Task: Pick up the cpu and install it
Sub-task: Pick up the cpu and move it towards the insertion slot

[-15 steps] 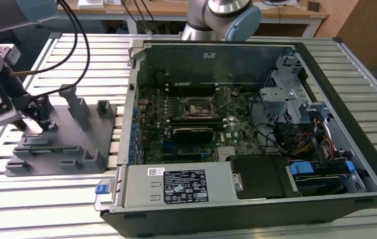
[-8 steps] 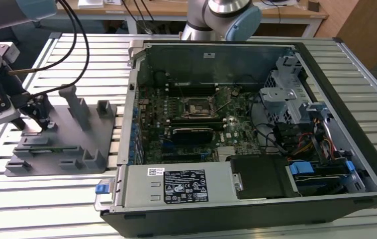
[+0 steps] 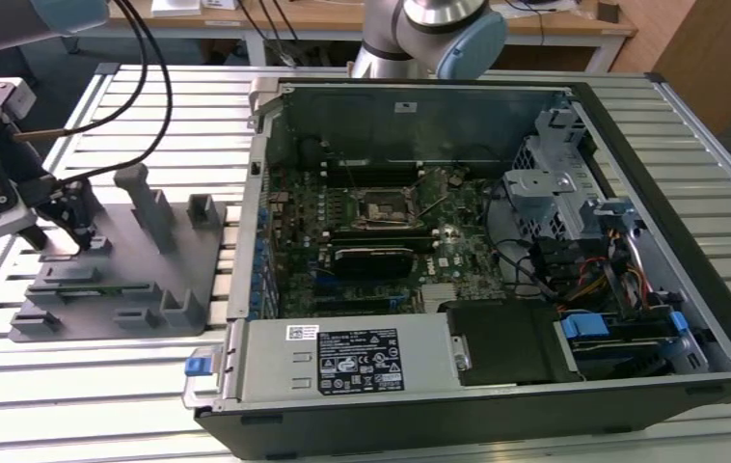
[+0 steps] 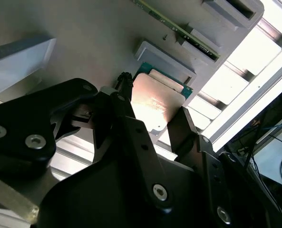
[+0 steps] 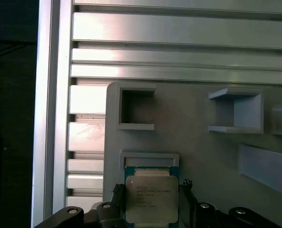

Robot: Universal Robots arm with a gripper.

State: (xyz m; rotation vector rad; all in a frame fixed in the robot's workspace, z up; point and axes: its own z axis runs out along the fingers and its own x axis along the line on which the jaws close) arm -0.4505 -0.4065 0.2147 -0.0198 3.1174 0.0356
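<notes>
The cpu (image 5: 150,199) is a small square chip with a silvery top and a green rim. It lies flat in a recess of the grey holder plate (image 5: 202,156). In both wrist views the black fingers (image 5: 118,191) press against two opposite edges of the cpu (image 4: 155,104), so my gripper (image 5: 151,187) is shut on it. In the exterior view my gripper (image 3: 64,236) is lowered onto the holder plate (image 3: 121,280) at the exterior view's left. The black motherboard socket (image 3: 379,205) sits inside the open computer case, well to the exterior view's right of the gripper.
The open computer case (image 3: 713,318) lies on a slatted metal table (image 3: 95,386). Grey posts (image 3: 147,203) and brackets rise from the holder plate beside the gripper. A memory stick (image 4: 179,28) rests in a slot of the plate. A second arm's base (image 3: 430,34) stands behind the case.
</notes>
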